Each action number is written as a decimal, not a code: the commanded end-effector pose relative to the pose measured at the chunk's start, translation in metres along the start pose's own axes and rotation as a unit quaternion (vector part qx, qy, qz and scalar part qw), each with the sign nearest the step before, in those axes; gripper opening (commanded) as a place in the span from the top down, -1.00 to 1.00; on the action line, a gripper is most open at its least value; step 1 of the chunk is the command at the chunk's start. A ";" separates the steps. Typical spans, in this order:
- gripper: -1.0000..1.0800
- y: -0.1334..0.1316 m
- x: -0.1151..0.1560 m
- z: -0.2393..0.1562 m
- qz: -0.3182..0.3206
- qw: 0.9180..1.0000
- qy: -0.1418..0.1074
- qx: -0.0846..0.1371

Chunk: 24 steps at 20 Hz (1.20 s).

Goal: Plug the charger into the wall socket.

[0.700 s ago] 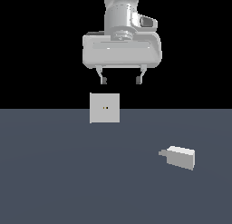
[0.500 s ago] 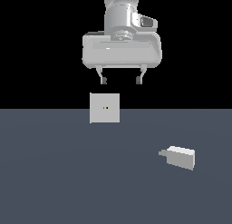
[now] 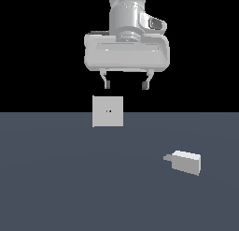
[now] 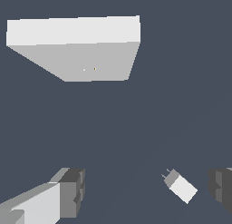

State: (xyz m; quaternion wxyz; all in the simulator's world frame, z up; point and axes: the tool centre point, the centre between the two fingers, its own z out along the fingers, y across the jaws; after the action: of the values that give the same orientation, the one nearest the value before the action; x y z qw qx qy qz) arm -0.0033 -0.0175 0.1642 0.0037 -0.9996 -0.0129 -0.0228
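There is one charger (image 3: pixel 186 162), one wall socket (image 3: pixel 108 111) (with two small holes), and one gripper (image 3: pixel 126 85).

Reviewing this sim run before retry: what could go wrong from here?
1. The claw hangs open and high, nowhere near the charger; a straight descent would miss it.
2. The charger lies at an angle in the wrist view, so an unrotated grasp may slip.
3. The wall socket holes are tiny; slight misalignment would jam the prongs.
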 end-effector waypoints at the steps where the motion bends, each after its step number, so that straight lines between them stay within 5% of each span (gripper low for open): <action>1: -0.92 0.002 -0.005 0.003 -0.017 1.000 0.002 0.001; 12: -0.92 0.018 -0.036 0.024 -0.118 0.993 0.014 0.010; 24: -0.92 0.041 -0.063 0.048 -0.224 0.974 0.027 0.020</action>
State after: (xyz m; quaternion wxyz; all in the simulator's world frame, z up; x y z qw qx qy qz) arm -0.0603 -0.0562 0.1163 0.0177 -0.9734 -0.2234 -0.0482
